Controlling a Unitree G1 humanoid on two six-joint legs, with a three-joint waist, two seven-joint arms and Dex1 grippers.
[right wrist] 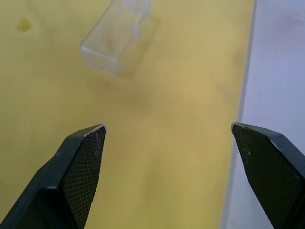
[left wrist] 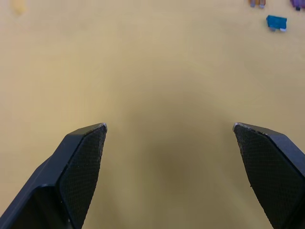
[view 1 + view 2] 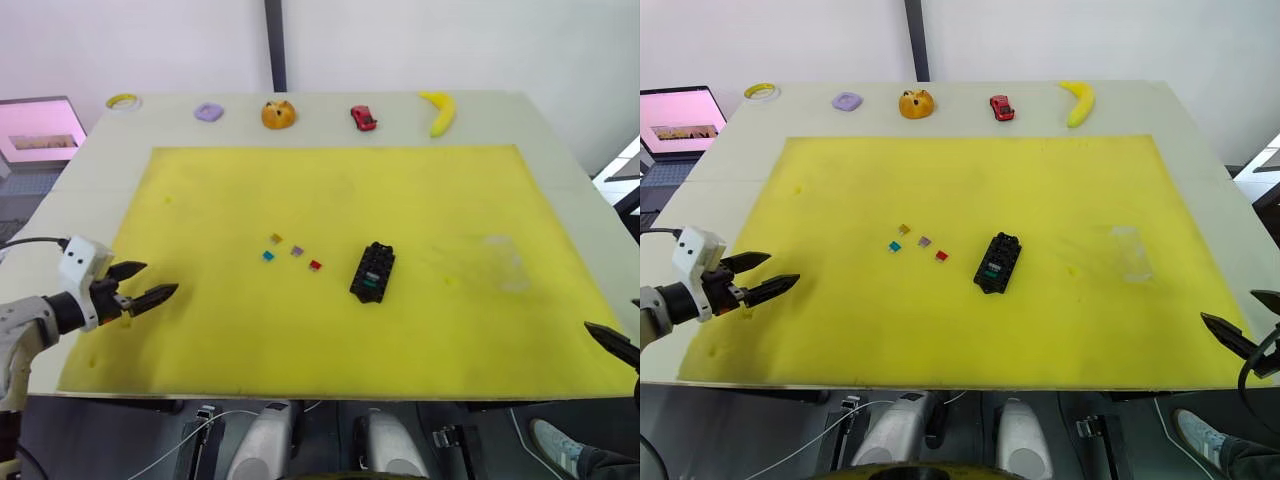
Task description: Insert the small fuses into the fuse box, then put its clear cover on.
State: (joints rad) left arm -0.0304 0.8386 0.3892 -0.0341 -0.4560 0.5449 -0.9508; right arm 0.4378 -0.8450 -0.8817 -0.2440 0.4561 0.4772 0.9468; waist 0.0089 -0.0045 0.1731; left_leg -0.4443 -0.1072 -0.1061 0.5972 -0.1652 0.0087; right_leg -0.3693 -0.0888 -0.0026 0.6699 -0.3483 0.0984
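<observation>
Black fingers, left: our left gripper [image 3: 150,283] hovers with its fingers apart and empty, over the yellow mat [image 3: 200,200], well to the left of the fuse box [image 3: 372,272].
Black fingers, right: our right gripper [image 3: 1240,328] sits at the mat's right edge, also spread wide with nothing between the pads, well to the right of the fuse box.
Fuse box: black block near the mat's middle, lying at a slant; some slots look filled with green, though we cannot count them.
Small fuses: four loose chips just left of the fuse box, olive [image 3: 276,238], blue [image 3: 268,256], grey-purple [image 3: 297,250] and red [image 3: 315,265], close together but apart.
Clear cover: the clear cover [image 3: 1130,252] lies flat on the mat, right of the fuse box, near our right gripper.
Handling, fuses: we judge them light, stiff and easy to flick away; pinch one across its flat faces.
Handling, cover: thin, slick, hard to see; we would grip its long walls gently.
</observation>
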